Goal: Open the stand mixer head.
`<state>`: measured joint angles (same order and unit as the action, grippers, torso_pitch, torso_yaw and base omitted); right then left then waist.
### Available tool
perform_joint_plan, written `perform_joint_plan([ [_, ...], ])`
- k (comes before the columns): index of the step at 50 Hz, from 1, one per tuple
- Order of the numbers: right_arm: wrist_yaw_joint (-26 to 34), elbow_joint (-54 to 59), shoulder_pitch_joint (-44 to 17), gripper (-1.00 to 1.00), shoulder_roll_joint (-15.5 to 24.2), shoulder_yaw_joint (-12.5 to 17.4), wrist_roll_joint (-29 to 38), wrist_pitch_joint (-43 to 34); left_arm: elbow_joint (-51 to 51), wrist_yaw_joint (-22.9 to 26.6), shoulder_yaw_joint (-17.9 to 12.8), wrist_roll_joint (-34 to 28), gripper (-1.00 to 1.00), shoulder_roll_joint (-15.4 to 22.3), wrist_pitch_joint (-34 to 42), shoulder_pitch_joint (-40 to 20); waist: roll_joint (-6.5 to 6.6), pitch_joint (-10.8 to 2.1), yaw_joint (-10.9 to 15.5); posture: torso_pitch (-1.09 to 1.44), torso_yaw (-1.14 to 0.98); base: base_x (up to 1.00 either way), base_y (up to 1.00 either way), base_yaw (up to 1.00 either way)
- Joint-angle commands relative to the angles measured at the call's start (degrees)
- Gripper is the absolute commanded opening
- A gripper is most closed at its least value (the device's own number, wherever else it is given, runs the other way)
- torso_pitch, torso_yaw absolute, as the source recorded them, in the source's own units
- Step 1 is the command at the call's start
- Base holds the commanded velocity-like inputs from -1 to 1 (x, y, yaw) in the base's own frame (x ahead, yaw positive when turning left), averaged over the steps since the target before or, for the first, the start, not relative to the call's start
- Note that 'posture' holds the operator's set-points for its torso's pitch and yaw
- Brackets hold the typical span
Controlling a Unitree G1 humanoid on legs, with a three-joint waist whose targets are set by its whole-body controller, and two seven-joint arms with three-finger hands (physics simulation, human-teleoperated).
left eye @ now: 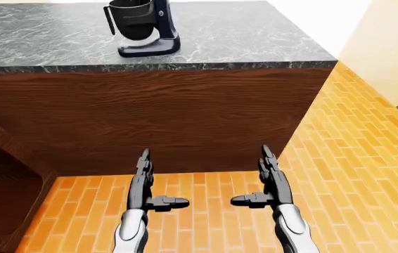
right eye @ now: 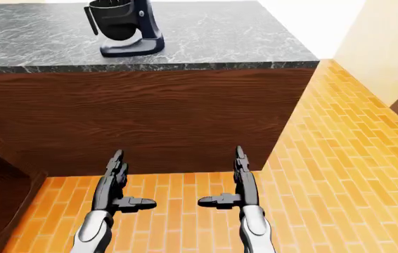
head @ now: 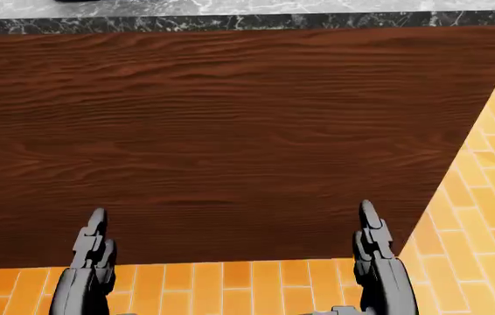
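Note:
A dark navy stand mixer [left eye: 143, 27] with a black bowl stands on the dark marble counter [left eye: 255, 37], at the top left of the left-eye view; its head is cut off by the top edge. My left hand [left eye: 143, 182] and right hand [left eye: 269, 182] are low, over the floor, far below the counter top. Both are open and empty, fingers straight, thumbs pointing inward. The head view shows the hands' fingertips [head: 95, 236] and the cabinet face.
The counter's dark wood side [left eye: 157, 116] faces me. An orange brick floor [left eye: 354, 158] runs to the right of the counter. A dark wood cabinet [left eye: 2, 190] stands at the bottom left. A cream wall [left eye: 389, 47] is at the right.

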<state>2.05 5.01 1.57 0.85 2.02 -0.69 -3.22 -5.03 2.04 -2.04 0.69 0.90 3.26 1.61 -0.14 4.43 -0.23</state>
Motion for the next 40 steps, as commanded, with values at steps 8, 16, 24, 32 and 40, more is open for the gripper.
perform_joint_plan([
  [8,2.0,-7.9,-0.5,1.0,0.1,-0.7,-0.6,1.8,5.1,0.4,-0.1,0.6,1.0,0.2,-3.6,-1.5,-0.43,-4.29,0.4,0.0,0.0,0.0,0.0,0.0],
  [16,3.5,-11.3,-0.2,1.0,-0.5,-0.7,-3.7,0.7,6.3,0.4,-0.2,1.1,1.0,0.0,-6.1,-1.7,-0.26,-4.7,0.5,0.0,0.0,0.0,0.0,0.0],
  [24,11.6,-30.3,3.9,1.0,-0.6,-3.1,-19.2,-0.2,19.1,2.6,0.5,7.6,1.0,-0.9,-12.9,0.0,-0.3,-5.16,0.4,0.0,0.0,0.0,0.0,0.0],
  [32,9.6,-42.1,4.0,1.0,-0.3,-3.9,-22.2,-5.6,32.8,1.0,1.1,9.2,1.0,-0.5,-6.5,0.0,-0.15,-5.32,0.3,0.0,0.0,0.0,0.0,0.0],
  [40,-19.2,-64.6,-12.7,1.0,15.2,-3.3,-43.0,-17.7,64.0,-12.1,-9.1,21.4,1.0,8.3,25.0,-17.0,0.07,-4.98,0.3,0.0,0.0,0.0,0.0,0.0],
])
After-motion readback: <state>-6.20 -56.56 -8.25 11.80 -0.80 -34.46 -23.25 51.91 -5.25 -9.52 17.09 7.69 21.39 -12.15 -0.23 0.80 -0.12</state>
